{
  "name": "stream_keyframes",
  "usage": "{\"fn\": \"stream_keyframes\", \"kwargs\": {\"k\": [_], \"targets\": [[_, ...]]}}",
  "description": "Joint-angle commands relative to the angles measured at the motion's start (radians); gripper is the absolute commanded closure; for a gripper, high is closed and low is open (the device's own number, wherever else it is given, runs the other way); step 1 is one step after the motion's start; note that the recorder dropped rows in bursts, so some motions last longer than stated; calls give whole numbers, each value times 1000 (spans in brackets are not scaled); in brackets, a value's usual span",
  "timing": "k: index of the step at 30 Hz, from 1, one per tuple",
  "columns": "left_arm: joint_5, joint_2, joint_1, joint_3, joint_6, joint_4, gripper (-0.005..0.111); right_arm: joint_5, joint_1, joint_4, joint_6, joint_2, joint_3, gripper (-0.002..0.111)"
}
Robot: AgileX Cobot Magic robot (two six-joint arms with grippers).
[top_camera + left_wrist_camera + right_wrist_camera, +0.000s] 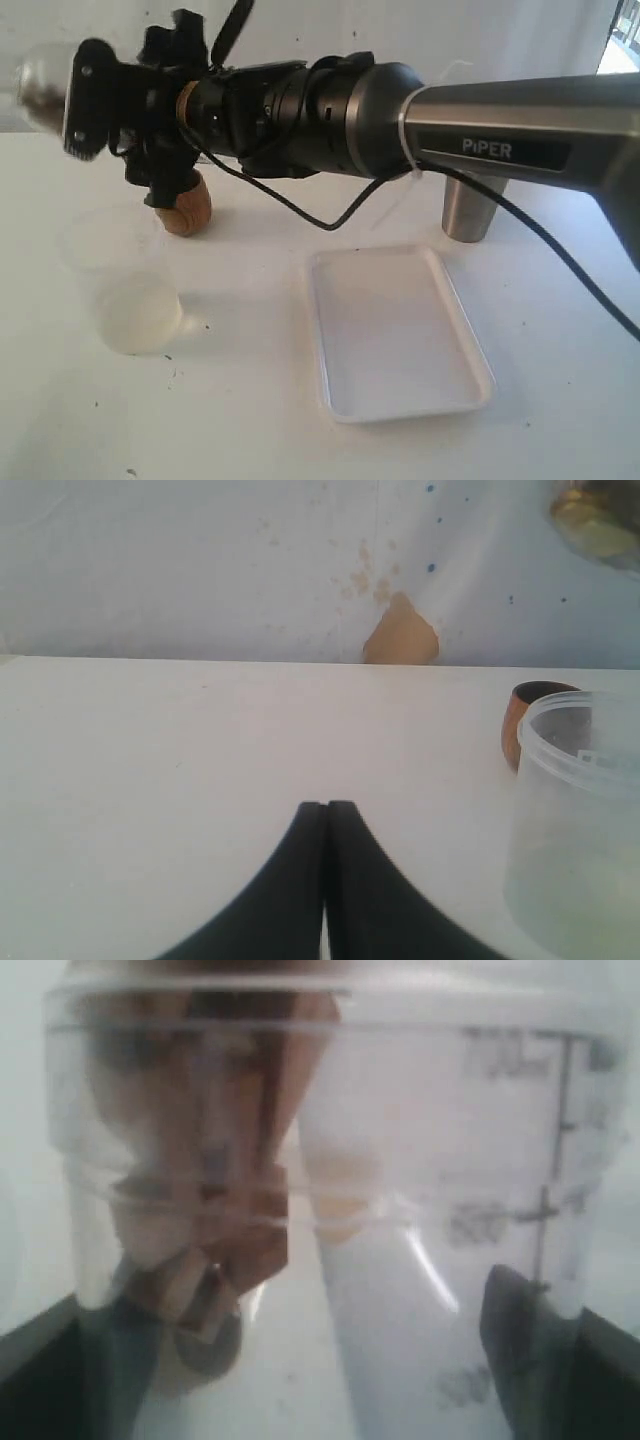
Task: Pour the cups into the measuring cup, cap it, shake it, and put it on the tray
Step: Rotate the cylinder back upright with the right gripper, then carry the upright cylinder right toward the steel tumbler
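Observation:
My right arm reaches across to the far left of the exterior view, where my right gripper (84,98) is shut on the clear measuring cup (38,82), held high above the table and blurred, with dark bits inside. The right wrist view is filled by the measuring cup (430,1160) with its printed scale, between the dark fingers (525,1355). I cannot make out the cap on its own. The wooden cup (186,210) stands under the arm, the steel tumbler (472,207) at the back right, and the white tray (395,332) in the middle. My left gripper (326,806) is shut on nothing, well above the table.
A frosted plastic cup (130,292) stands at the front left, beside the wooden cup (528,720) in the left wrist view, where the frosted cup (578,825) is close to my left gripper. A black cable (300,212) hangs under the right arm.

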Motion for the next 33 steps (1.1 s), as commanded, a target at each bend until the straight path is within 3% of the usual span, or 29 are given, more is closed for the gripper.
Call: {"fn": "stream_keyframes", "kwargs": {"k": [1, 4, 6, 14, 22, 28, 33], "targets": [[-9, -5, -1, 5, -3, 3, 107, 146, -1, 5, 638, -6, -8, 108], [-9, -5, -1, 5, -3, 3, 107, 218, -1, 82, 1078, -6, -2, 108], [-9, -5, -1, 5, -3, 3, 107, 221, -1, 146, 1217, -8, 5, 108], [-9, -5, -1, 5, -3, 3, 107, 102, 6, 141, 1031, -45, 19, 108], [-9, -5, -1, 5, -3, 3, 107, 288, 6, 119, 952, -161, 65, 108], [-9, -5, -1, 5, -3, 3, 107, 37, 6, -135, 965, -264, 212, 108], [-9, -5, -1, 5, -3, 3, 107, 2, -20, -157, 967, -366, 316, 108]]}}
